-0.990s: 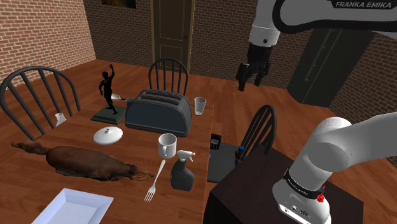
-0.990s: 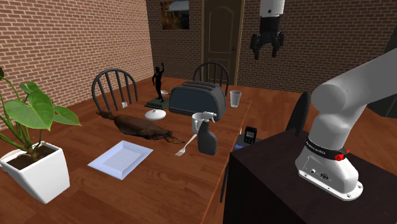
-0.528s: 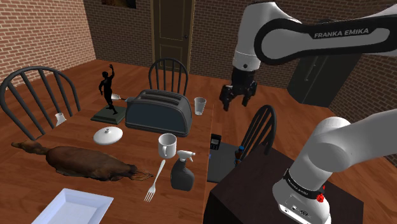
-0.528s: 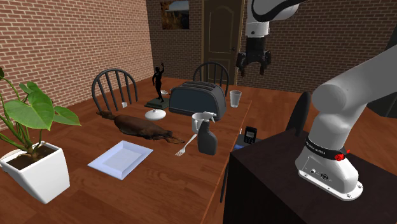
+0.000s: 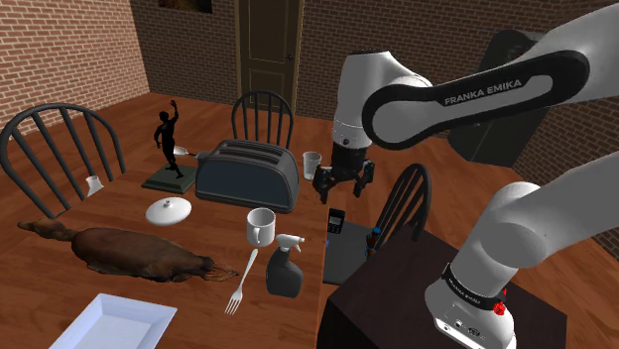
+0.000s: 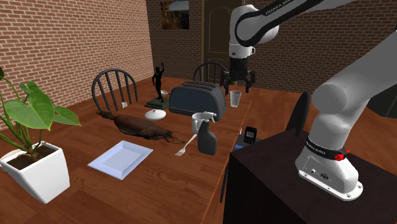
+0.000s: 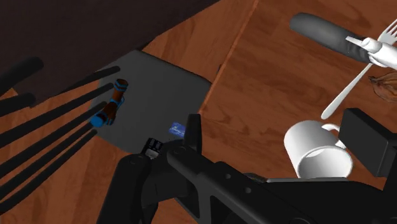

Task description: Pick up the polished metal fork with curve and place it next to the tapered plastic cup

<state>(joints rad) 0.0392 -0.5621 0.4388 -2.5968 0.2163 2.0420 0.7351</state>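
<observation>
arm has dropped from up near the door over the last second; jaws now hang low near the edge of the desk point(image 5: 213, 223), just beside the translucent cup point(image 5: 311, 165) on the shoulder view's right. jaws released, spread apart, nothing between them. grey toaster point(image 5: 246, 175) sits on the cup's other side. white mug point(image 7: 316, 149) stands nearer the stand, spray bottle point(image 5: 283, 268) past it. fork point(image 5: 241, 283) lies flat on the desk just beside the bottle, handle end toward the mug, well apart from jaws and cup.
</observation>
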